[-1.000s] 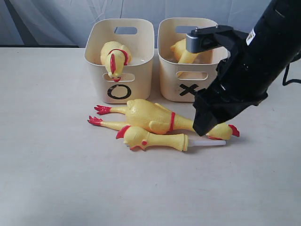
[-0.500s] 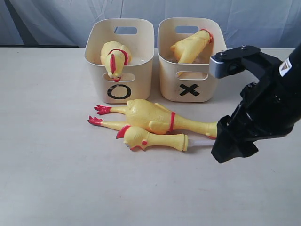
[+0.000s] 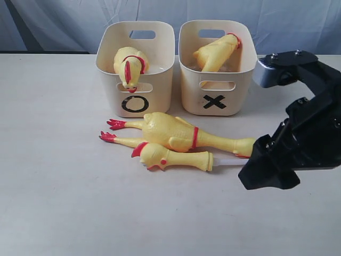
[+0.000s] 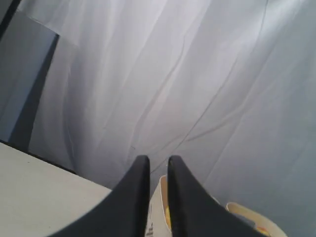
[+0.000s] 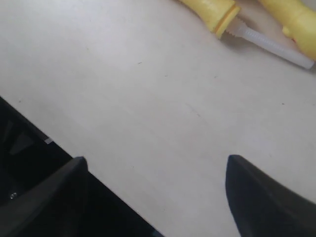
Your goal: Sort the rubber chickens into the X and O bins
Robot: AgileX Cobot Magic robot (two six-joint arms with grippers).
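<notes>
**A:** Rubber chickens, where are they?

**B:** Two are binned and two are on the table. One large chicken (image 3: pixel 129 65) is in the O bin (image 3: pixel 109 90), with its head hanging over the front rim just above the handle slot. Another chicken (image 3: pixel 216 53) is in the X bin (image 3: pixel 192 96), lying tilted with its red-ringed end up against the rim on the side toward the right edge.

**A:** Bin layout?

**B:** They sit side by side and nearly touching at the far edge of the table (image 3: pixel 64 213), about mid-width. O is toward the left edge and X toward the right.

**A:** And the loose ones?

**B:** A large chicken (image 3: pixel 170 132) lies flat on the near side of the bins, parallel to the far edge. Its red feet point to the left edge and its head to the right edge. The smaller chicken (image 3: pixel 176 157) lies against its near side, touching it, with its red comb toward the left. A white tube (image 3: pixel 234 161) sticks out of its other end.

**A:** Right gripper?

**B:** The right gripper (image 5: pixel 155 159) is raised over the table toward the right edge, well clear of the large loose chicken's head. The jaws are spread wide, and only bare tabletop shows between them.

**A:** Left?

**B:** The left gripper (image 4: pixel 157 160) isn't in the exterior view. On its wrist camera the fingers (image 4: pixel 138 197) sit close together with only a thin slit between them, and they grip nothing. It faces the curtain (image 4: pixel 197 74), and cream bin rims show past the tips.
</notes>
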